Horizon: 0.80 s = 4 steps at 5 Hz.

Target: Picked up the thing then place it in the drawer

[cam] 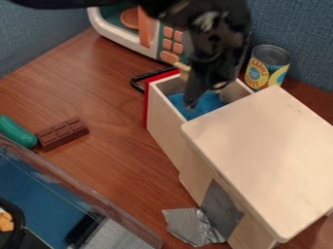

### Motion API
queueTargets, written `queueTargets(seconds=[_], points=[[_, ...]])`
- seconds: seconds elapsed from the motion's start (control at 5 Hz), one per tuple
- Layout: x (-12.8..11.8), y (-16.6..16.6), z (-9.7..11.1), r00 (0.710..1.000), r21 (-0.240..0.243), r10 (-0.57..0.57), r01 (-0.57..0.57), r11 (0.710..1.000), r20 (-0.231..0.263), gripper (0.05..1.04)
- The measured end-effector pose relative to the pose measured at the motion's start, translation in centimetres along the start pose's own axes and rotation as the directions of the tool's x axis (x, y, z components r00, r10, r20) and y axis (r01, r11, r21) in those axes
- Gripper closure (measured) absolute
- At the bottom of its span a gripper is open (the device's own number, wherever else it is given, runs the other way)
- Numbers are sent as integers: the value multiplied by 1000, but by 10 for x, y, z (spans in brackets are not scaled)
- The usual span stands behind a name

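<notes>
As you face the camera view, the black gripper (pixel 202 94) hangs low over the open drawer (pixel 164 121) of the wooden box (pixel 263 151); you cannot tell whether it is open or closed. Blue material (pixel 195 108) lies inside the drawer; you cannot confirm it as the task's thing. You have a can (pixel 267 66) standing beside the drawer and a chocolate bar (pixel 62 134) on the table (pixel 98 92).

Toy microwave (pixel 123 41), far side, left of yellow-labelled can (pixel 267 68), far right. Brown chocolate bar (pixel 62 133), left, just beside green curved toy (pixel 17 132). Clear-walled bin (pixel 78 184), near left. Crumpled silver sheet (pixel 191 226), near.
</notes>
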<state>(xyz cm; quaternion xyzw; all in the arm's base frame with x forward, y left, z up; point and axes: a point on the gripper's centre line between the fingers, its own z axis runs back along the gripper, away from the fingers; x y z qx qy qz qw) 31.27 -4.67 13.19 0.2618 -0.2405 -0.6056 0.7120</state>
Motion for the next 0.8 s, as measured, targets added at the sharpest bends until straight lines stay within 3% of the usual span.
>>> queueTargets(seconds=[0.2, 0.4, 0.6, 0.8], points=[[-7, 7, 1, 999, -17, 31, -31, 999, -11, 719], [-26, 14, 16, 997, 7, 71, -71, 997, -7, 406], [-61, 14, 48, 996, 72, 58, -53, 996, -63, 124], [-104, 8, 67, 980, 110, 23, -1, 994, -196, 71]])
